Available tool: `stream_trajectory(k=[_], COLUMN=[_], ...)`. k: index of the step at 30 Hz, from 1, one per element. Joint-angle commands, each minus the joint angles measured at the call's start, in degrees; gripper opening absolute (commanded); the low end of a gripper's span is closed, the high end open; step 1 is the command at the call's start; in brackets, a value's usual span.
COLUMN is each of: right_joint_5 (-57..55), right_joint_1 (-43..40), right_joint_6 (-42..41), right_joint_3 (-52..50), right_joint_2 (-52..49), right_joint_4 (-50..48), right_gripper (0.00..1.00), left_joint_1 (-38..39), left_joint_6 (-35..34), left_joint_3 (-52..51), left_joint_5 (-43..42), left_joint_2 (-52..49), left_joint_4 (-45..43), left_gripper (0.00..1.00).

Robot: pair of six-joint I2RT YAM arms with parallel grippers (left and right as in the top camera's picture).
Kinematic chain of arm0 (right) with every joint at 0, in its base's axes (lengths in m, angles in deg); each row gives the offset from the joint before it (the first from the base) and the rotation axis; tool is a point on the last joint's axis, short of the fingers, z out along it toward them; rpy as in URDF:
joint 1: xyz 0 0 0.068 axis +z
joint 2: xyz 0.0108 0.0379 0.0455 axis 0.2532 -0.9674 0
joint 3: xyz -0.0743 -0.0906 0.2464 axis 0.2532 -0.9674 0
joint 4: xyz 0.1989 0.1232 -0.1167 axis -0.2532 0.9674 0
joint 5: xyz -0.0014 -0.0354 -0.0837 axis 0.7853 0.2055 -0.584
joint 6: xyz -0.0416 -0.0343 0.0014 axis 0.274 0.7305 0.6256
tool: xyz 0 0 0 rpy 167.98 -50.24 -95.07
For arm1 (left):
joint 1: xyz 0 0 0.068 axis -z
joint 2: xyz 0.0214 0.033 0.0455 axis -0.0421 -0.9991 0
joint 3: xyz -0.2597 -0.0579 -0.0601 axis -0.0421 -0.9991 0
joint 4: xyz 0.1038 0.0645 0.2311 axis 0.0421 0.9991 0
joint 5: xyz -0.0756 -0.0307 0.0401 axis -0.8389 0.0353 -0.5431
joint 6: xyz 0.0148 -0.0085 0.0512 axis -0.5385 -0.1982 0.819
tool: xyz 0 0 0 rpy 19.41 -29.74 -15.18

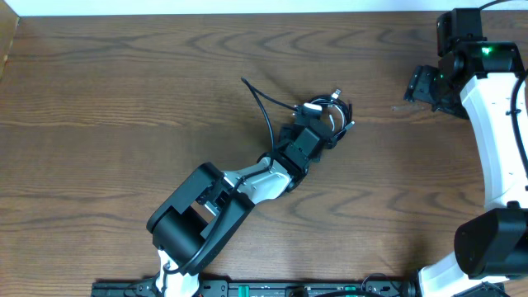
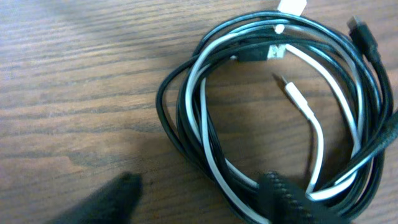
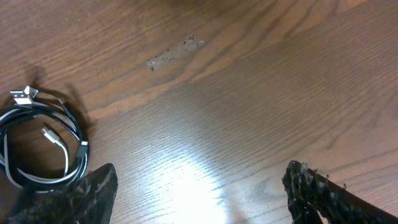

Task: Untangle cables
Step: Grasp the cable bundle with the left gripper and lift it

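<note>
The cables lie coiled together mid-table, a black cable [image 2: 166,118] and a white cable [image 2: 203,106] looped through each other, with small plug ends [image 2: 292,93] inside the ring. In the overhead view the black cable running up-left [image 1: 260,95] is my left arm's own. My left gripper [image 1: 323,125] hangs over the coil's near side. Its jaws stand apart: one fingertip [image 2: 124,190] is outside the ring on bare wood and the other fingertip [image 2: 280,193] is over the strands, so part of the coil lies between them, ungripped. My right gripper [image 1: 422,87] stands open over bare wood at the far right, holding nothing [image 3: 199,183]. The coil shows at the left edge [image 3: 37,146] of its view.
A pale scuff mark [image 3: 174,53] is on the wood between the coil and the right arm. The left arm's body [image 1: 206,214] lies across the near middle of the table. A black rail [image 1: 247,289] runs along the front edge.
</note>
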Motion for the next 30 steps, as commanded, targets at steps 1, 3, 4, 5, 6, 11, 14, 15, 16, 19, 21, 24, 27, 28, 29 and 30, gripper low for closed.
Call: stream_trajectory(k=[1, 3, 4, 5, 6, 11, 14, 15, 16, 19, 21, 24, 27, 28, 29, 30], right_joint_5=[0.11, 0.11, 0.09, 0.09, 0.09, 0.09, 0.07, 0.09, 0.07, 0.07, 0.09, 0.09, 0.09, 0.07, 0.13, 0.11], right_joint_1=[-0.17, -0.17, -0.17, -0.17, -0.17, -0.17, -0.17, -0.17, -0.17, -0.17, -0.17, -0.17, -0.17, -0.17, -0.17, -0.17], right_joint_6=[0.33, 0.35, 0.35, 0.35, 0.35, 0.35, 0.35, 0.35, 0.35, 0.35, 0.35, 0.35, 0.35, 0.35, 0.33, 0.33], right_joint_3=[0.15, 0.15, 0.15, 0.15, 0.15, 0.15, 0.15, 0.15, 0.15, 0.15, 0.15, 0.15, 0.04, -0.13, -0.31, -0.5], right_joint_2=[-0.35, -0.35, -0.35, -0.35, -0.35, -0.35, -0.35, -0.35, -0.35, -0.35, -0.35, -0.35, -0.35, -0.35, -0.35, -0.35], right_joint_4=[0.02, 0.11, 0.15, 0.26, 0.42, 0.98, 0.9, 0.87, 0.85, 0.72, 0.63, 0.2, -0.5, -0.87, -1.16, -1.46], right_gripper=[0.82, 0.82, 0.82, 0.82, 0.82, 0.82, 0.82, 0.82, 0.82, 0.82, 0.83, 0.83, 0.84, 0.84, 0.85, 0.85], left_joint_1=[-0.04, -0.02, -0.02, -0.02, -0.04, -0.02, -0.02, -0.02, -0.02, -0.02, -0.02, -0.02, -0.02, -0.02, -0.02, -0.02], left_joint_6=[-0.57, -0.57, -0.57, -0.55, -0.57, -0.98, -2.45, -2.93, -2.93, -2.86, -2.86, -2.73, -2.32, -1.7, -0.68, 0.57], left_joint_3=[1.2, 1.2, 1.2, 1.2, 1.2, 1.2, 1.2, 1.2, 1.2, 1.2, 1.22, 1.53, 2.75, 3.15, 3.54, 3.91], left_joint_5=[1.57, 1.57, 1.57, 1.57, 1.57, 1.55, 1.53, 1.53, 1.53, 1.73, 1.77, 1.99, 4.48, 5.51, 6.51, 7.23], left_joint_2=[-0.24, -0.24, -0.33, -0.46, -0.68, -3.04, -3.67, -3.67, -3.67, -3.67, -3.67, -3.32, -0.5, 0.74, 2.34, 4.13], left_joint_4=[-0.94, -1.14, -1.25, -1.36, -1.38, -1.57, -1.31, -1.33, -1.4, -1.44, -1.09, -0.39, 2.45, 3.28, 4.02, 4.7], left_gripper=[0.37, 0.37, 0.37, 0.37, 0.37, 0.49, 0.51, 0.51, 0.51, 0.26, 0.19, 0.09, 0.08, 0.09, 0.09, 0.09])
